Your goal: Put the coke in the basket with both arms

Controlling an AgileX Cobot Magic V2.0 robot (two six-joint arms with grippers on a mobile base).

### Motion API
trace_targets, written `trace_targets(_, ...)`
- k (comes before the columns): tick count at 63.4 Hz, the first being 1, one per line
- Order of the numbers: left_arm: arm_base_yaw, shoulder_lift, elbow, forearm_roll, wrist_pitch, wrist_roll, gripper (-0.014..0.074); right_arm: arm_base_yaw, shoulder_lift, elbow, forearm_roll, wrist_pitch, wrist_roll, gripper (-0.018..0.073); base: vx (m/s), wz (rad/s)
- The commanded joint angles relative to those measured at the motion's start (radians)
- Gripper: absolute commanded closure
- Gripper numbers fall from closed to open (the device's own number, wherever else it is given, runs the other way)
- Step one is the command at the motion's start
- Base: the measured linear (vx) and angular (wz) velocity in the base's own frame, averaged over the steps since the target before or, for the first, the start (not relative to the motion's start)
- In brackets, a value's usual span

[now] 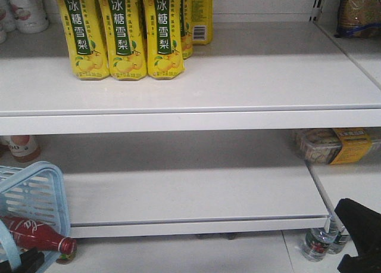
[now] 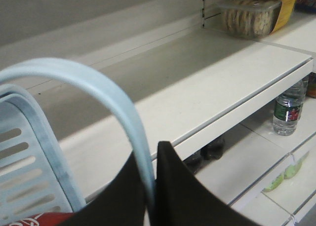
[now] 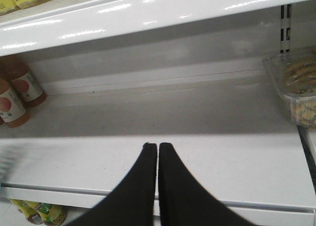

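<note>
Coke [image 1: 37,235] lies on its side inside the blue basket [image 1: 41,195], cap poking past the basket's right wall. Left gripper [image 2: 152,186] pinched tight on the basket handle [image 2: 89,80], above the coke. Right gripper [image 3: 158,152] fingers pressed together, gripping nothing, over the shelf [image 3: 207,157], well right of the basket.
</note>
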Motion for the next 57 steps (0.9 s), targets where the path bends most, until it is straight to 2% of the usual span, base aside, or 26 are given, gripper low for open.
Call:
trace_targets(1,-0.003,-0.045,0.010,-0.013,-0.101,0.113,0.0603,0.002,0.004,-0.027,0.028,0.016,-0.007,0.0564,0.00,0.00)
trace_targets(6,-0.001,-0.080,0.010,-0.030,-0.078,0.136,0.0603,0.002,0.004,-0.027,0.028,0.016,-0.007,0.0564,0.00,0.00)
trace_targets(18,0.048,-0.154,0.010,-0.060,-0.011,0.128,0.0603,0.002,0.004,-0.027,0.028,0.016,-0.007,0.0564,0.00,0.00)
trace_targets(37,0.083,-0.272,0.010,-0.080,0.015,0.125,0.0603,0.002,0.004,-0.027,0.028,0.016,-0.007,0.0564,0.00,0.00)
trace_targets(57,0.188,-0.369,0.010,-0.077,0.086,0.125,0.0603,0.002,0.004,-0.027,0.028,0.016,-0.007,0.0564,0.00,0.00)
